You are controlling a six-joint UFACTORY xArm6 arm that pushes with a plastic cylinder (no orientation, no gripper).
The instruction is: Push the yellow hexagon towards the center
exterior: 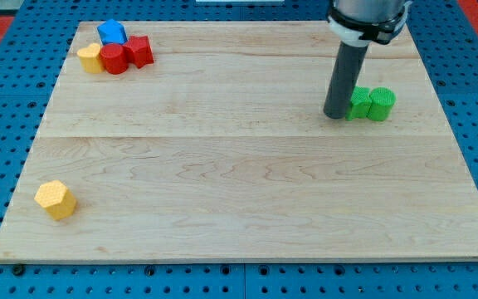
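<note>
- The yellow hexagon sits at the table's lower left; my tip is upper right, touching the green blocks.
- There is no pincer, only a rod.
- Risk: an off-centre push could spin the hexagon away.
- A second yellow block, two red blocks and a blue one cluster upper left, out of the way.

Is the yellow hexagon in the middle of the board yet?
No. The yellow hexagon sits near the wooden board's bottom-left corner, far from my tip.
</note>
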